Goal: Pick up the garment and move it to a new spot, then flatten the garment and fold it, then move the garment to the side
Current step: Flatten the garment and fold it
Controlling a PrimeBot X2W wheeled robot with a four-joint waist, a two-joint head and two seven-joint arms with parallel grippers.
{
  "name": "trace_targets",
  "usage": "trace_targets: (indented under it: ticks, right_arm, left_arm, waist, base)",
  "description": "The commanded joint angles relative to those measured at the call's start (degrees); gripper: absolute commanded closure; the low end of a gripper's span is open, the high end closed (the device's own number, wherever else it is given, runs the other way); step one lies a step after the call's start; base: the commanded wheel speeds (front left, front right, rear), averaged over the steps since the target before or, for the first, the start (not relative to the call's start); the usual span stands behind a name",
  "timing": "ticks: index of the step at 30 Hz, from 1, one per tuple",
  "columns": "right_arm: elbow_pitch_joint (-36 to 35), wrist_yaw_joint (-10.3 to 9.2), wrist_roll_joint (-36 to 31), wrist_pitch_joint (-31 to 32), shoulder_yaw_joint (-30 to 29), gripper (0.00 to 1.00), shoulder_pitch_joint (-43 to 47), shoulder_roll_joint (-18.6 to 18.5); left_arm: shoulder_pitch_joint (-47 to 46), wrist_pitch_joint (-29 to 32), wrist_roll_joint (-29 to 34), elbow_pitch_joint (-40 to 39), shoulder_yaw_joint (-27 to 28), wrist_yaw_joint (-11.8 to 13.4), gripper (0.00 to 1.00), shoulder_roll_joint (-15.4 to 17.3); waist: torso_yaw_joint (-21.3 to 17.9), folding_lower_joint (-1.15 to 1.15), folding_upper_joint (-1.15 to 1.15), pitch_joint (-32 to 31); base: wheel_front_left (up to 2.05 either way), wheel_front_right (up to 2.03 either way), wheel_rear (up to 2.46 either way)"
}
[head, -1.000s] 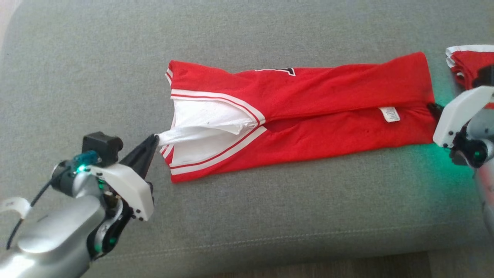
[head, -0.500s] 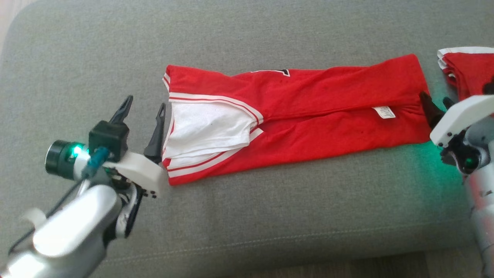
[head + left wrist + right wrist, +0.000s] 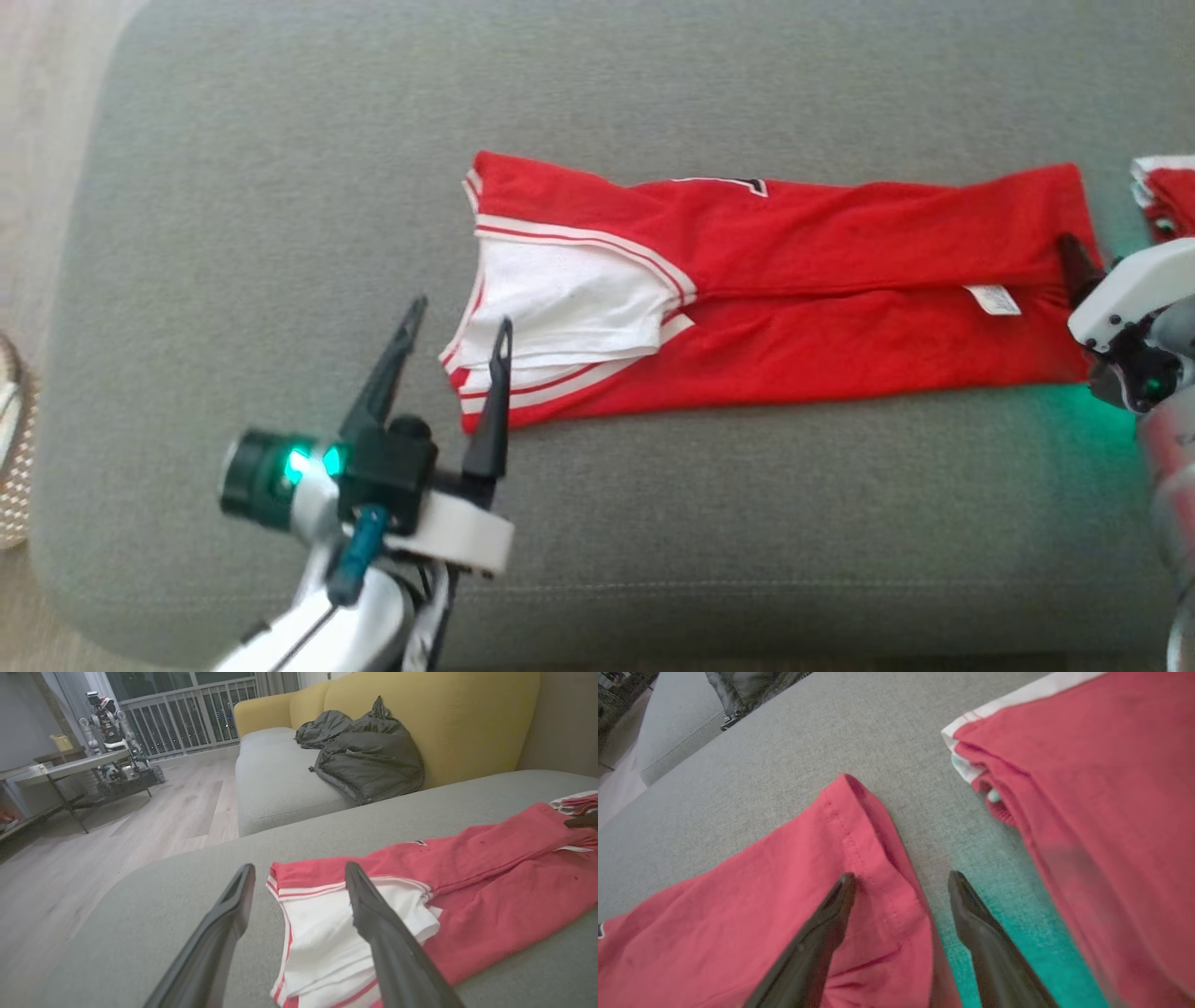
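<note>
Looking down on a broad grey woven seat cushion (image 3: 280, 187). Finding the long red jersey garment with white striped trim (image 3: 840, 280) lying flat across its middle, folded lengthwise into a narrow strip, with the white-lined end pointing to the cushion's left edge and the plain red hem reaching nearly to the right edge. Noting a second red-and-white folded cloth (image 3: 1172, 191) sitting at the right edge, just beside that hem but apart from it. Seeing the left gripper (image 3: 463, 312) hovering at the white end with dark fingers spread wide, pinching nothing, one crossing over the trim and the other over bare cushion. Seeing the right gripper (image 3: 901, 876) likewise spread and gripping nothing, straddling the hem's corner, one finger over red cloth and the other over grey weave lit green. Spotting a small white label (image 3: 992, 299) lying near the hem. Judging the folding step as being under way: lengthwise fold looking laid, crosswise fold not yet made. Expecting the next move to be calling for closing on all layers at one end, lifting low, and carrying that end over toward the other without dragging the strip askew.
</note>
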Motion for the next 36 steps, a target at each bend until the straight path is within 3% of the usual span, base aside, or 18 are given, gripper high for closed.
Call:
trace_targets:
  ticks: [1,8,13,16,17,21,27,36]
  right_arm:
    - [0.5,-0.02,-2.1,-0.2,-0.2,0.0,-1.9,-1.4]
    - [3.1,-0.02,-10.0,5.0,-0.2,0.0,-0.3,-3.1]
    - [3.4,-0.02,-11.9,10.9,-1.0,0.0,0.5,-1.6]
    - [3.5,-0.02,-12.1,13.1,-0.9,0.09,0.6,-0.9]
    - [3.5,-0.02,-12.2,13.4,-0.9,0.15,0.7,-0.9]
    - [3.5,-0.02,-12.1,14.0,-1.5,1.0,1.4,-1.0]
    - [2.3,-0.02,-12.3,12.7,-0.5,1.0,1.3,-1.1]
    - [-2.6,-0.02,-17.0,12.5,5.2,1.0,-2.0,-4.3]
  left_arm:
    - [0.9,-0.7,0.8,-1.9,2.9,0.6,0.0,-0.1]
    - [4.3,-0.7,1.4,-2.0,4.2,-0.2,0.0,-2.8]
    - [5.7,-0.7,2.3,-2.4,6.2,-1.1,0.0,-3.4]
    - [6.2,-0.7,2.9,-2.4,7.4,-1.7,0.0,-3.8]
    - [6.3,-0.7,3.2,-2.4,7.7,-2.0,0.0,-3.9]
    - [6.6,-0.7,3.8,-2.0,8.6,-3.2,0.0,-4.7]
    - [7.9,-0.7,4.5,-1.8,10.3,-4.0,0.0,-5.2]
    - [10.0,-0.7,5.1,-1.5,12.2,-5.5,0.0,-5.8]
  waist:
    - [1.2,0.0,0.0,-0.5]
    - [2.9,0.0,0.0,-1.6]
    - [3.1,0.0,0.0,-1.7]
    - [3.2,0.0,0.0,-1.5]
    - [3.3,0.0,0.0,-1.5]
    - [4.1,0.0,0.0,-1.6]
    - [3.8,0.0,0.0,-2.4]
    - [-0.4,0.0,0.0,-5.2]
  base:
    - [0.0,0.0,0.0]
    - [0.0,0.0,0.0]
    - [0.0,0.0,0.0]
    - [0.0,0.0,0.0]
    - [0.0,0.0,0.0]
    - [0.0,0.0,0.0]
    - [0.0,0.0,0.0]
    - [0.0,0.0,0.0]
